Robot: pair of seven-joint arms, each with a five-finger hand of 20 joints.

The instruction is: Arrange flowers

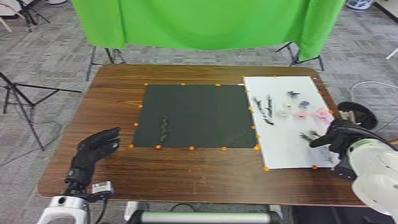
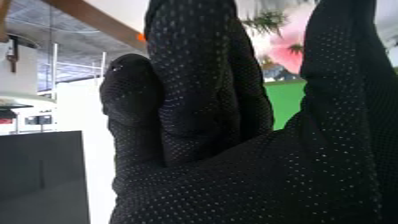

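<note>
Saw nearest the right hand (image 1: 334,139), open, straight fingers parted from the thumb, beside sprigs (image 1: 308,135) too small to count; could not make out any touch or hold. Counted two pink flowers (image 1: 322,114), two grey-blue flowers (image 1: 304,104) and two dark stems (image 1: 269,107) on the white sheet (image 1: 289,157), one green stem (image 1: 164,129) on the black mat (image 1: 200,117). Noted the left hand (image 1: 99,142), relaxed, above the table (image 1: 195,175).

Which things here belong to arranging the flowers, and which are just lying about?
For the job:
pink flowers on the white sheet
dark stems on that sheet
green sprig on the dark mat

Just about:
green cloth behind the table
tripod left of the table
</note>
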